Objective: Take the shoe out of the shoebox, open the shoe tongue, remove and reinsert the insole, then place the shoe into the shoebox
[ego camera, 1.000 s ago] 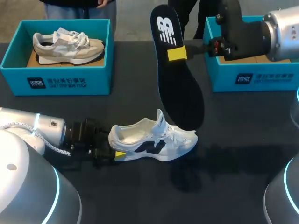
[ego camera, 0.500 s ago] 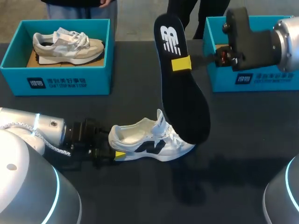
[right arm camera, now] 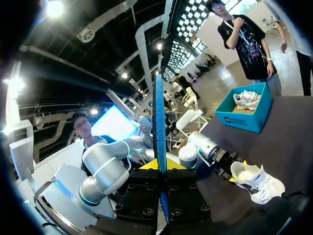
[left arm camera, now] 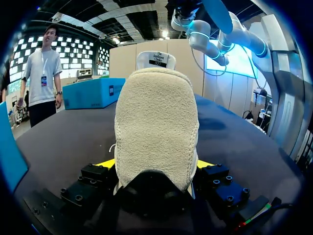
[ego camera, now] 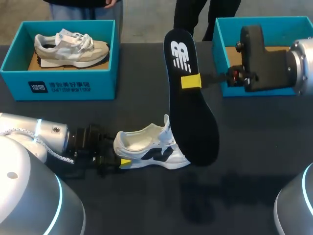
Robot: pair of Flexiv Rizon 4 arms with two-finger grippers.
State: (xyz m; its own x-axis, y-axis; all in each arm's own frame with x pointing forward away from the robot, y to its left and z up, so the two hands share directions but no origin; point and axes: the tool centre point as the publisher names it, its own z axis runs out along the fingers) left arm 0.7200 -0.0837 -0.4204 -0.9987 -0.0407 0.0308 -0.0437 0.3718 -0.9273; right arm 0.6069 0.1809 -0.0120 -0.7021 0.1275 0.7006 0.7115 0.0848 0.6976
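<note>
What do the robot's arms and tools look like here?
The left arm and right arm are rounded silver-white shells with glowing cyan rings; a white braided cable runs along the left. The left tool and right tool are blocky black, with screw heads and yellow tips.

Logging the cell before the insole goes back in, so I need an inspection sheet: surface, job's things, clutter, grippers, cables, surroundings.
Surface: dark table, flat.
Job's things: white sneaker with black side mark stands on the table with its tongue raised. The long black insole hangs toe-down at the sneaker's forefoot; contact unclear. The teal shoebox at right shows no shoe inside.
Clutter: teal shoebox at left holding a beige sneaker.
Grippers: left gripper shut on the white sneaker's heel; right gripper shut on the insole's upper part.
Cables: white cord along the left arm.
Surroundings: nothing seen touching the table.
</note>
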